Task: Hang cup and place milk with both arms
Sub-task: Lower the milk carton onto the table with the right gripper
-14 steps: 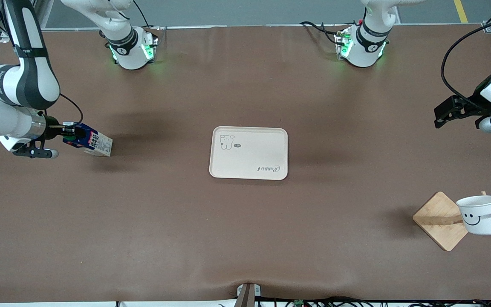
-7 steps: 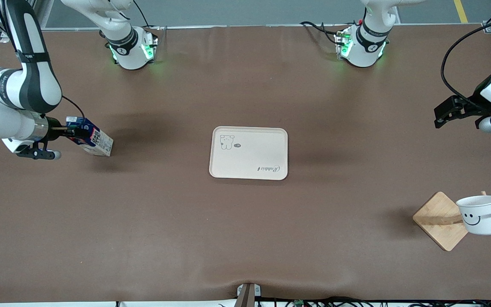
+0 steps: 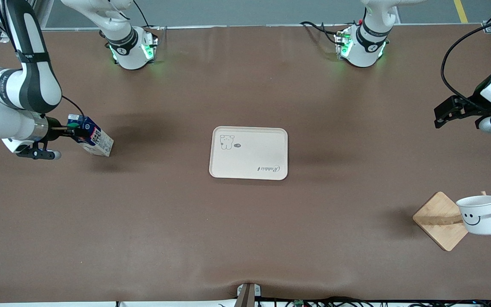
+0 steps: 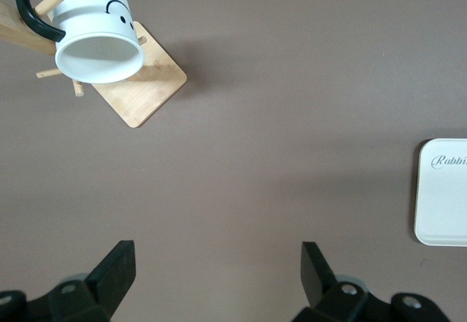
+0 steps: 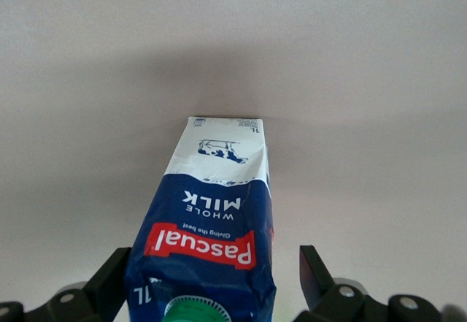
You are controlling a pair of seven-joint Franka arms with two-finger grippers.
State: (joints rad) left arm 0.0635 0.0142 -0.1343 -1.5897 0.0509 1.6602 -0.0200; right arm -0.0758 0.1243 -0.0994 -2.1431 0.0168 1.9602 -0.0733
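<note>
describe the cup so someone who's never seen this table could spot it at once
Start at the cream tray mid-table and go toward the left arm's end of the table, nearer the front camera, to the wooden rack with its diamond-shaped base. The cup hangs by its black loop handle on a peg of that rack. It is the only white mug, with a black smiley face on its side.

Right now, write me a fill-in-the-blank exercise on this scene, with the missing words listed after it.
1. The cup hangs by its black handle on a peg of the ____ rack.
2. The right gripper has its fingers on either side of the ____, whose base rests on the table.
3. The left gripper is open and holds ____.
4. The tray at the middle of the table bears a drawn ____.

Missing words: wooden; milk; nothing; rabbit
</note>
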